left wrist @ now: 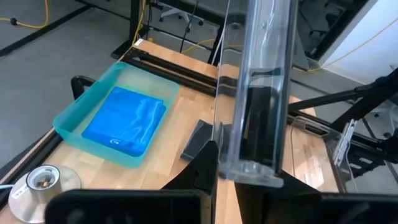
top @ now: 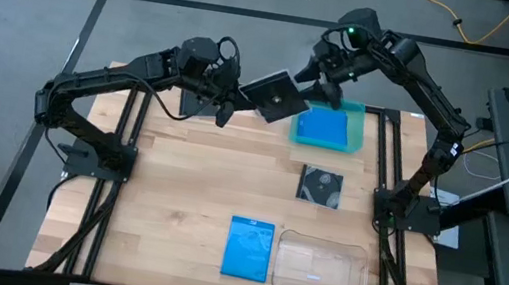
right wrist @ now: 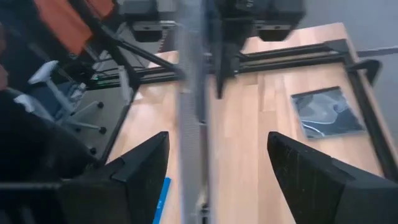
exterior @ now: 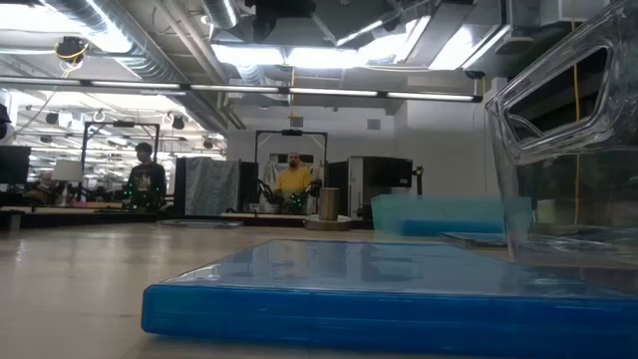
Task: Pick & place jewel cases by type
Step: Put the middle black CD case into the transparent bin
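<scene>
Left arm: reaches from the table's left side towards the far middle, above the back edge of the wooden table (top: 173,211).
Left gripper (top: 228,98): fingers pinched on the edge of a dark jewel case (top: 277,95), held in the air and tilted; in the left wrist view the case (left wrist: 258,93) stands edge-on between the fingers.
Right arm: bends in from the far right corner, wrist over the far middle of the table.
Right gripper (top: 322,84): fingers spread wide, one on each side of the held case, not touching it in the right wrist view (right wrist: 217,168).
Dark cases seen: three; one held, one flat on the table (top: 321,186) right of centre, one near the left arm's wrist (top: 198,104).
Blue cases seen: at least two; one flat on the near table (top: 249,248), others in the teal tray (top: 358,128), stack (top: 322,127) not countable.
Clear tray (top: 320,269): near right, just beside the near blue case.
Writing: small marks on the cases, unreadable.
Room beyond: two people (exterior: 292,179) at distant benches.
</scene>
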`<state>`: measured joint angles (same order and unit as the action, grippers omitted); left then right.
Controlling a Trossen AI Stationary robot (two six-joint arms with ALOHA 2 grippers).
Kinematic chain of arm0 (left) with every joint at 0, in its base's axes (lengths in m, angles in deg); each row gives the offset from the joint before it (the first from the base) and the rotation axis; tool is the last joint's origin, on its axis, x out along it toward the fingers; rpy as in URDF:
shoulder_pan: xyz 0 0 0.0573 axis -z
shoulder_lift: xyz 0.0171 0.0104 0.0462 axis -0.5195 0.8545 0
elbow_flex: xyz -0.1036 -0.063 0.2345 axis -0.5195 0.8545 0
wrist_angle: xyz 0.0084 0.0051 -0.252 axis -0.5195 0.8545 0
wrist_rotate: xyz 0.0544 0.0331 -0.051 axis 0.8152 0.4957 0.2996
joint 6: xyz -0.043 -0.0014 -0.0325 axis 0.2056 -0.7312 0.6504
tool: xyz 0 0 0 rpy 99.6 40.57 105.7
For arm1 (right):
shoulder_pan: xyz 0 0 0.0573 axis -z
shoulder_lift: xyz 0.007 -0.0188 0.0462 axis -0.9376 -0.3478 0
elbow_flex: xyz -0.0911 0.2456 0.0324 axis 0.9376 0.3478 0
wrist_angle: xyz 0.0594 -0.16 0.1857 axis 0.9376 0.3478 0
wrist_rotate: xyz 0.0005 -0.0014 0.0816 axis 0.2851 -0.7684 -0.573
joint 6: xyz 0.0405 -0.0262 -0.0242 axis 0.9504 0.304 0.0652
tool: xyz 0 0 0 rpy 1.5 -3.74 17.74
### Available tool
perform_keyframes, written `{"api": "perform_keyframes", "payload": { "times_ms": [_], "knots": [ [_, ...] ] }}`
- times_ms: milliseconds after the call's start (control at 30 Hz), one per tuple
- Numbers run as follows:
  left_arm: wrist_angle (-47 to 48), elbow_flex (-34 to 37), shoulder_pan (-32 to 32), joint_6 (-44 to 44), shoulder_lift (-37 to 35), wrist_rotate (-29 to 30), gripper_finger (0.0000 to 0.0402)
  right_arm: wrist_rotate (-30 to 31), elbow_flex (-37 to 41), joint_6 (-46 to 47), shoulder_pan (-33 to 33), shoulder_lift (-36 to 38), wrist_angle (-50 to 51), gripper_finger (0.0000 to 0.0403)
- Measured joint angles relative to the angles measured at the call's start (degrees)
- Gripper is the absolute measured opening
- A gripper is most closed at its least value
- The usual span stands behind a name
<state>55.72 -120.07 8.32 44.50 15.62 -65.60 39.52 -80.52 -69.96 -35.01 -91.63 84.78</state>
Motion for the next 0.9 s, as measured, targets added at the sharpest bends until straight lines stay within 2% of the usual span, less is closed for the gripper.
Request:
{"api": "perform_keyframes", "payload": {
  "times_ms": [100,200,500,700,833,900],
  "knots": [
    [-0.1,0.0,0.0,0.2,0.0,0.0,0.0028,2.3,0.0,1.0,-0.3,0.0,-0.4,0.0256],
    [-0.3,0.0,0.0,0.6,0.0,0.3,0.0028,2.4,0.0,1.0,-0.7,0.0,-0.7,0.0216],
    [-2.7,0.0,0.0,1.3,0.0,0.9,0.0044,3.4,0.0,1.0,-1.6,0.0,-1.0,0.0027],
    [-2.3,0.0,-0.1,1.2,0.0,-1.6,0.0047,5.3,-0.1,2.9,-2.0,0.1,-0.8,0.003],
    [-0.1,0.1,-0.7,1.1,-1.0,-6.7,0.0054,5.7,-0.1,2.7,-2.1,0.6,0.1,0.0027],
    [2.9,0.1,-1.3,1.1,-2.4,-10.2,0.0062,7.7,-0.1,2.5,-1.7,1.4,1.5,0.0027]
  ]
}}
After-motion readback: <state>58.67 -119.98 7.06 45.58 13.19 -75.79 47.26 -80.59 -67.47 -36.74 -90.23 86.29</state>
